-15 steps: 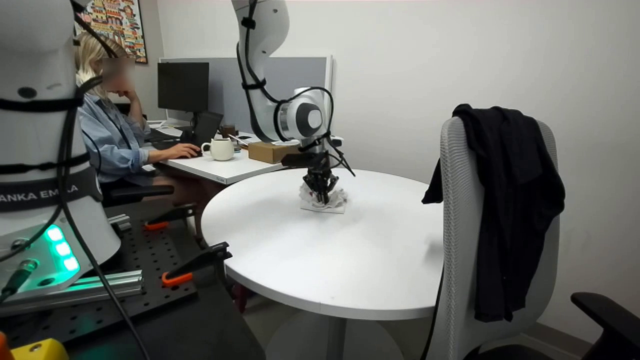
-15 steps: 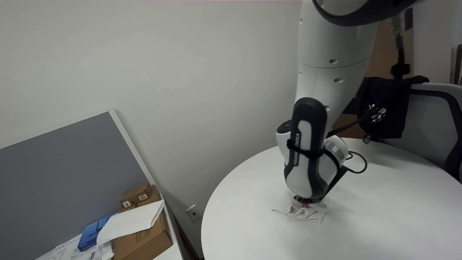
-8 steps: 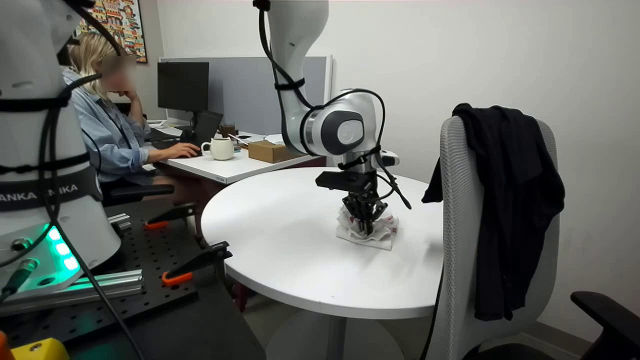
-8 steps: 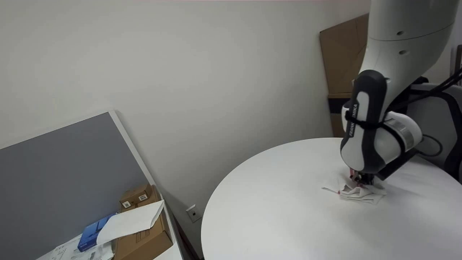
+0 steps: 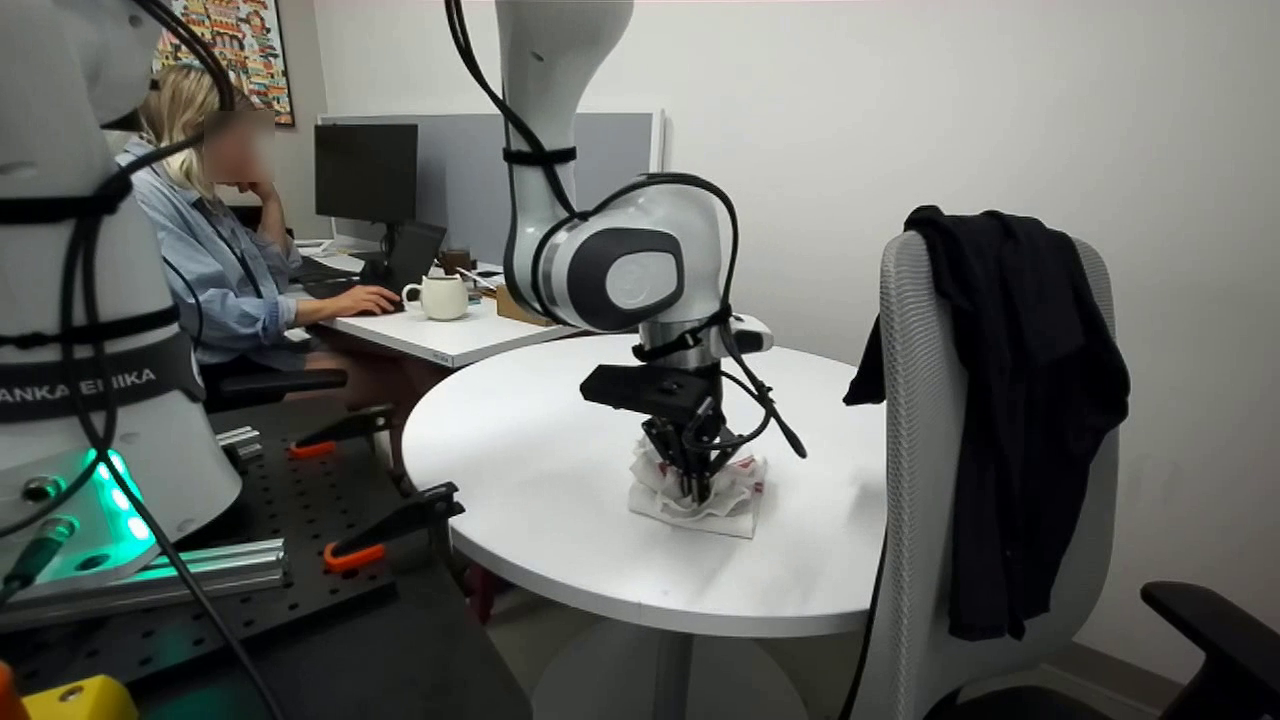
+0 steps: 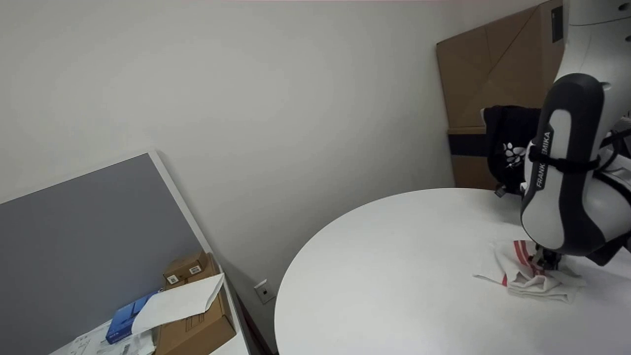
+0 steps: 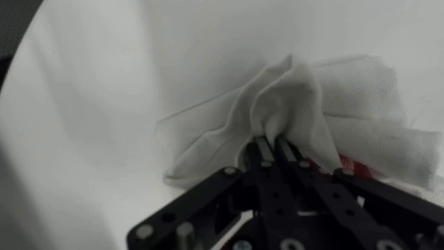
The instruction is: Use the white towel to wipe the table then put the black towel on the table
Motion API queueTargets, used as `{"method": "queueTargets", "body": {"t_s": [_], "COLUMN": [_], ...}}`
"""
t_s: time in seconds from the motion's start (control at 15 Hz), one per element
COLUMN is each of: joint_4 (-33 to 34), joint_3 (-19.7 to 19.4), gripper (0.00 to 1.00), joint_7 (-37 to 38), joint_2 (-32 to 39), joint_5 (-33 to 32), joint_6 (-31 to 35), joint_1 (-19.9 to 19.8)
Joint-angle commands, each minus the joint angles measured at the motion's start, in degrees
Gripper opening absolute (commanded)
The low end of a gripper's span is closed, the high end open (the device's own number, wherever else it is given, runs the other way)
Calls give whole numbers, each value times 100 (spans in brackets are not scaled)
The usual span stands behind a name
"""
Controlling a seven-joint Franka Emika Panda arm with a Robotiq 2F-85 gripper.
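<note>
White towel (image 6: 535,283) is down on the round white desk (image 5: 520,440), between its middle and the edge nearest me, partly flat, partly bunched. Red stripes (image 6: 520,252) on it. End effector (image 7: 273,140), under the white Panda arm (image 5: 625,265), points down into it, fingertips (image 7: 264,149) pinching a crumpled fold; loose layers spread on the desk around them. Mesh-back office chair (image 5: 920,460) stands at the desk's edge, black cloth (image 5: 1020,420) draped over its back; looks like a jacket, can't say for sure. Past the far edge: worktop (image 5: 450,336) with white mug (image 5: 442,298) and monitor (image 5: 366,172), blond person (image 5: 212,275) in a blue shirt seated there, framed poster (image 5: 242,50) behind. Cardboard boxes (image 6: 209,323) and a blue box (image 6: 121,323) are piled by the grey partition (image 6: 93,236), white paper (image 6: 175,304) lying across them.
</note>
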Motion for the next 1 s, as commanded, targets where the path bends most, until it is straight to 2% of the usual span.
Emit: {"method": "queueTargets", "body": {"t_s": [0.0,0.2,0.27,0.33,0.47,0.53,0.6,0.67,0.93], "joint_4": [-889,-1034,-925,-774,-436,-304,-203,-123,-76], "joint_3": [244,366,502,439,523,624,667,763,845], "gripper": [2,2,2,2,2,2,31,32,60], "joint_7": [-343,-326,-270,-169,-20,43,78,85,206], "joint_2": [-151,-167,-133,-74,28,21,19,0,-99], "joint_5": [-230,-225,-161,-66,78,137,170,229,616], "joint_6": [351,378,233,164,-91,-321,-493,-667,-1184], "joint_1": [148,631,755,1068,1344,1349,1377,1288,978]}}
